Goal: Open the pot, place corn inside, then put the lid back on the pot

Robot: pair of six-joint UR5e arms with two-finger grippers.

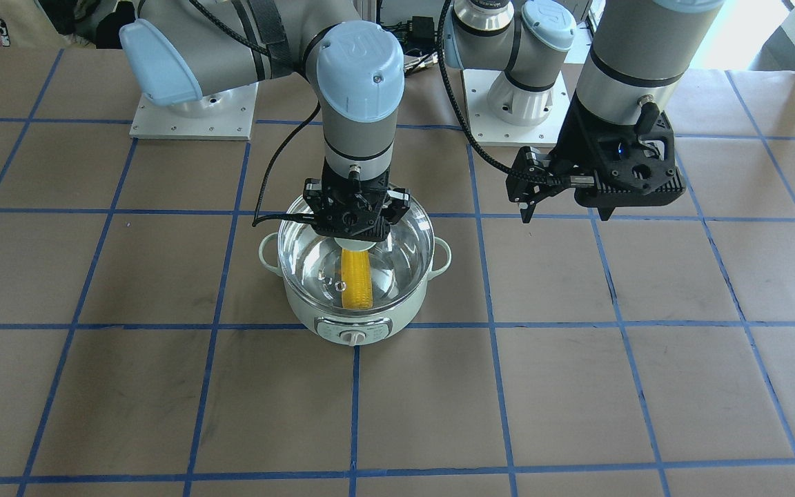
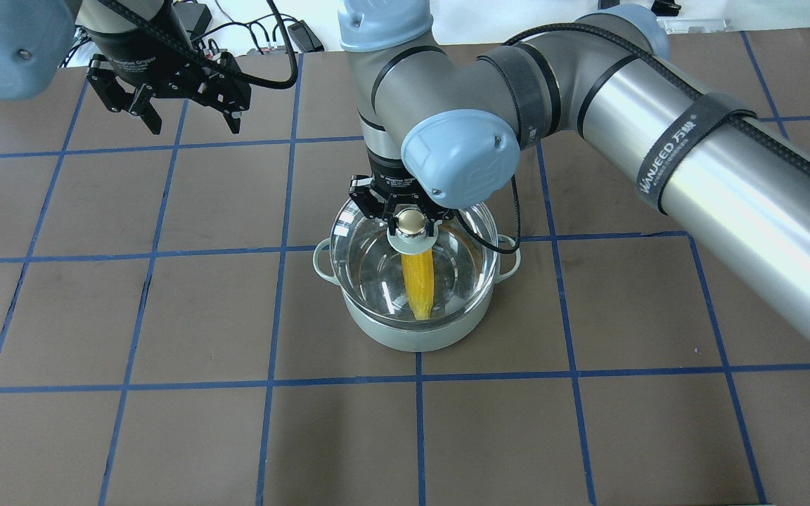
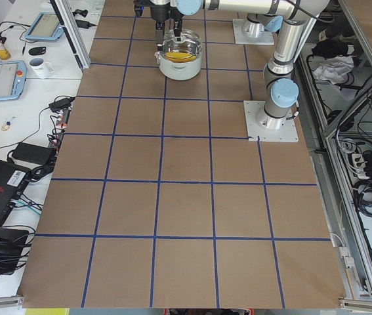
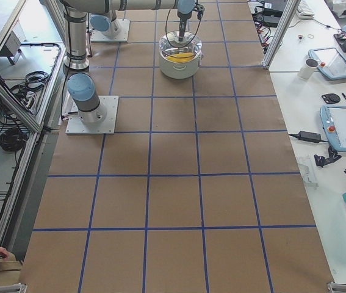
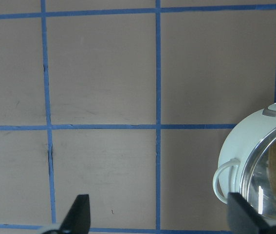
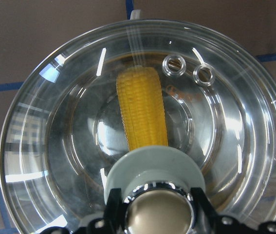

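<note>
Corn (image 2: 419, 284) lies inside the pot (image 2: 412, 337), under the clear lid (image 2: 366, 263), in the middle of the overhead view.

At the upper left of that view hangs the left gripper (image 2: 194, 123). Its jaws are wide apart and hold nothing. It is well away from the pot.

In the middle, the pot sits on the brown surface (image 2: 166, 316). The lid covers the top of the pot. I cannot tell if its rim is all the way down or just above the pot's edge. The right gripper (image 2: 409, 218) comes straight down on the lid, and its jaws are clamped on the gold knob (image 6: 158, 214). The big right arm runs off to the right side of the view.

I think only letting go is left to do. Some things could go wrong. If the jaws open while the lid is not flat, the lid could drop, bang, or slide off to one side. If the arm goes up before the jaws open, the lid comes off again. If the arm pulls sideways, it could drag or tip the pot.
</note>
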